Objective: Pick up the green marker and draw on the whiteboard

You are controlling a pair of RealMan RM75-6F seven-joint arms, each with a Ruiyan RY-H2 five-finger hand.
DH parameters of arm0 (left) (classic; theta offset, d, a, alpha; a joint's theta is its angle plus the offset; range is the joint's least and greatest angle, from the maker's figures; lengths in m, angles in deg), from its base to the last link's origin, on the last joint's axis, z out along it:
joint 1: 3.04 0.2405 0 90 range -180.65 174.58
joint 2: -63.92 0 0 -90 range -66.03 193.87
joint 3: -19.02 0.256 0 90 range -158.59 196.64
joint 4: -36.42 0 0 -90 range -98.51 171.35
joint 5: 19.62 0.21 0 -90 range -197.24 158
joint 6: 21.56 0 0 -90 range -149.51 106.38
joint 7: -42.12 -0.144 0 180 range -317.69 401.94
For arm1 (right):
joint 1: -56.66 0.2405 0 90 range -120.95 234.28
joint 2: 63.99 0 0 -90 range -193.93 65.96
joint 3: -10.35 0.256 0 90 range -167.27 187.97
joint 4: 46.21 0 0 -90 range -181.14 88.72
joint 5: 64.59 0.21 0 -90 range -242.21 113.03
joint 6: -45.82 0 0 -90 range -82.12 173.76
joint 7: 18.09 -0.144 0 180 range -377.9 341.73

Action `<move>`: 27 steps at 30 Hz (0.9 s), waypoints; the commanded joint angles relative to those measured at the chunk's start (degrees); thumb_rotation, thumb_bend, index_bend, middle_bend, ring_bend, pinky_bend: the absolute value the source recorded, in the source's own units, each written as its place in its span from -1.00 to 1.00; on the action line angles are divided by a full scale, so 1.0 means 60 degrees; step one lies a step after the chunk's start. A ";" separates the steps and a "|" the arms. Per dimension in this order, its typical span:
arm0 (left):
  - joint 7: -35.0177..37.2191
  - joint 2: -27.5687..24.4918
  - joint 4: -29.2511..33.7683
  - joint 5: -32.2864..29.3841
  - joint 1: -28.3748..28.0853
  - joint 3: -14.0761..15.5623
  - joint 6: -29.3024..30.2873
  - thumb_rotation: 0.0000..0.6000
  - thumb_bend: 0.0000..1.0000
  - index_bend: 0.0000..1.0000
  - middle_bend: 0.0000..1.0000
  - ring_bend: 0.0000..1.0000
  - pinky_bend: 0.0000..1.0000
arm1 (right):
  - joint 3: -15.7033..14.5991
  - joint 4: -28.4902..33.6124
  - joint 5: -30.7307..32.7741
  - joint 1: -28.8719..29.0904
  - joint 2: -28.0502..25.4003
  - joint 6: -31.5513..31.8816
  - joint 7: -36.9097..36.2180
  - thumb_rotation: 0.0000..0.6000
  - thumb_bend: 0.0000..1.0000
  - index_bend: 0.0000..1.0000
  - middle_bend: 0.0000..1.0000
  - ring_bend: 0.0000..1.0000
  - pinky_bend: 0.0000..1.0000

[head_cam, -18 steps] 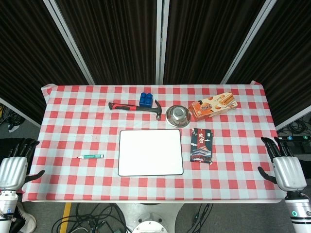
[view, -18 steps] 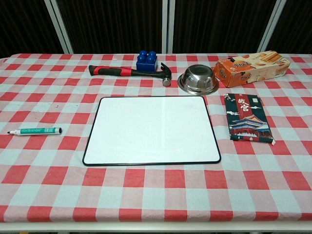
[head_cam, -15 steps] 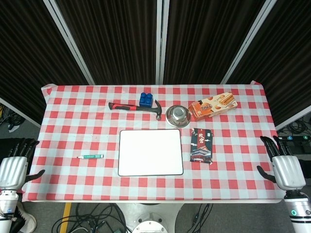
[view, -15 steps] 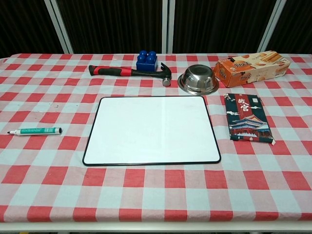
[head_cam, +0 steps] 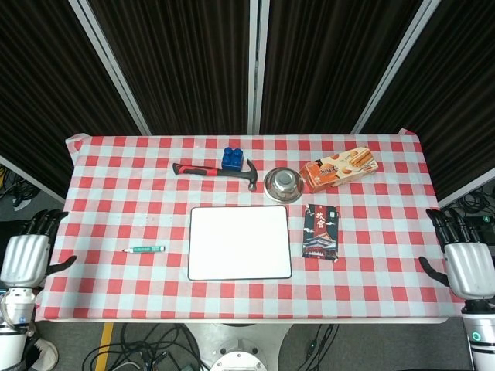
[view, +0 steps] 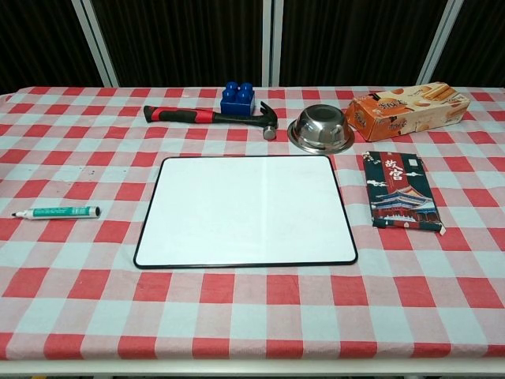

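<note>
Trouble likely starts at the green marker (view: 55,212): lying flat on the counter (head_cam: 116,201) left of the whiteboard (view: 245,211), it may roll from a clumsy pinch. Both hands, left hand (head_cam: 23,259) and right hand (head_cam: 470,267), hang off the counter edges, fingers spread, holding nothing. Checked red-and-white cloth covers the counter; dark curtains hang behind.

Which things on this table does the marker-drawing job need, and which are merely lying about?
Needed: green marker; whiteboard.

Lying about: hammer; blue block; metal bowl; biscuit box; dark printed packet.
</note>
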 commanded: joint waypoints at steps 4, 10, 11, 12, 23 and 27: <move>-0.0754 -0.0001 0.0261 -0.0202 -0.1360 -0.0518 -0.1651 1.00 -0.81 -0.24 -0.22 0.12 0.74 | 0.0072 0.0060 -0.0055 0.0081 -0.0113 0.0018 0.0071 1.00 -0.68 -0.90 -0.77 -0.94 -0.73; -0.3711 0.0383 0.1047 -0.2088 -0.2560 -0.0788 -0.3396 1.00 -0.81 -0.22 -0.17 0.43 0.89 | 0.0097 0.0112 -0.0064 0.0119 -0.0231 0.0015 0.0133 1.00 -0.68 -0.90 -0.77 -0.94 -0.73; -0.3950 0.0516 0.1110 -0.2328 -0.2686 -0.0804 -0.3513 1.00 -0.81 -0.22 -0.17 0.46 0.90 | 0.0097 0.0111 -0.0048 0.0114 -0.0242 0.0016 0.0128 1.00 -0.68 -0.90 -0.77 -0.94 -0.73; -0.4213 0.0646 0.1144 -0.2542 -0.2809 -0.0808 -0.3598 1.00 -0.80 -0.22 -0.16 0.49 0.92 | 0.0095 0.0109 -0.0025 0.0108 -0.0252 0.0010 0.0128 1.00 -0.68 -0.90 -0.77 -0.94 -0.73; -0.6796 0.1871 0.1486 -0.4944 -0.3977 -0.0474 -0.3922 1.00 -0.75 -0.22 -0.16 0.60 0.98 | 0.0019 0.0100 0.0220 0.0100 -0.0259 -0.0218 0.0086 1.00 -0.68 -0.90 -0.77 -0.94 -0.73; -0.7241 0.2259 0.1584 -0.5388 -0.4179 -0.0261 -0.3671 1.00 -0.72 -0.22 -0.16 0.60 0.98 | -0.0014 0.0096 0.0269 0.0100 -0.0233 -0.0282 0.0079 1.00 -0.68 -0.90 -0.77 -0.94 -0.73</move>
